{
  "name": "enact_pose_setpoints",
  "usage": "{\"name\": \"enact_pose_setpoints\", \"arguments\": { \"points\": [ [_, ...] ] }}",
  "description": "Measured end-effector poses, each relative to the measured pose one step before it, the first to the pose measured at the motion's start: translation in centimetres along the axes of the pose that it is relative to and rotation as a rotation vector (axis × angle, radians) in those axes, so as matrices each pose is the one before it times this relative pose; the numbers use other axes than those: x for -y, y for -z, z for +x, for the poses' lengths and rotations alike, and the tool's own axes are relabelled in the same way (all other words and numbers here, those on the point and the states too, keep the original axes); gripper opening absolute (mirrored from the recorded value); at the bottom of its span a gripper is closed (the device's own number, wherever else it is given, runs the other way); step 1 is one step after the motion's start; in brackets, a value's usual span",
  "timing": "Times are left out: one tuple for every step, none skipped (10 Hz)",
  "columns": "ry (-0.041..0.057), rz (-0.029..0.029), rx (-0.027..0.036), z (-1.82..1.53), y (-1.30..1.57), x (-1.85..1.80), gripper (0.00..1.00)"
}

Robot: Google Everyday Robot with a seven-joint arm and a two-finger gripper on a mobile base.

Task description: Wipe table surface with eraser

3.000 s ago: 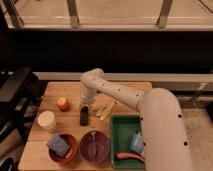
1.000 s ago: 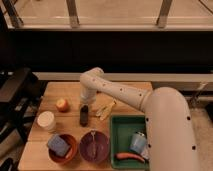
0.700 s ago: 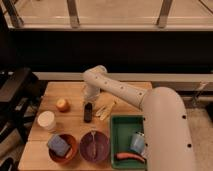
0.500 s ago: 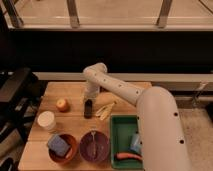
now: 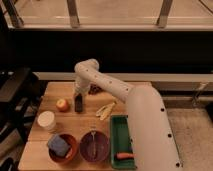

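The eraser (image 5: 79,104) is a small dark block standing on the light-brown wooden table surface (image 5: 85,122), left of the middle. My gripper (image 5: 79,97) comes down on it from above and is shut on the eraser, pressing its lower end against the planks. The white arm bends at an elbow above the table's far edge and runs down to the right, hiding part of the tabletop.
An orange fruit (image 5: 62,104) lies just left of the eraser. A white cup (image 5: 46,121) stands at the left edge. A yellow peel (image 5: 106,109) lies to the right. In front are a bowl with a blue-grey sponge (image 5: 59,145), a purple bowl (image 5: 94,146) and a green tray (image 5: 122,135).
My gripper has slid the eraser across the table, first a little to the right, then back and to the left toward the orange fruit. The other things have not moved.
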Motion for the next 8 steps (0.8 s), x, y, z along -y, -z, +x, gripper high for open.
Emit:
{"name": "enact_pose_setpoints", "arguments": {
  "points": [
    [0.0069, 0.02467, 0.00802, -0.607, -0.077, 0.692, 0.0],
    [0.00329, 0.01728, 0.01282, -0.83, -0.132, 0.408, 0.0],
    [-0.00444, 0.01891, 0.02271, -1.358, -0.29, 0.422, 0.0],
    [-0.02173, 0.01476, 0.03211, -1.965, -0.41, 0.041, 0.0],
    [-0.02335, 0.00755, 0.02303, -1.366, -0.302, -0.237, 0.0],
    [-0.03634, 0.01312, 0.02171, -1.297, -0.264, -0.835, 0.0],
    [-0.02561, 0.00843, 0.01079, -0.462, -0.127, -0.933, 0.0],
    [-0.03196, 0.00429, 0.00999, -0.16, 0.151, -1.513, 0.0]
  ]
}}
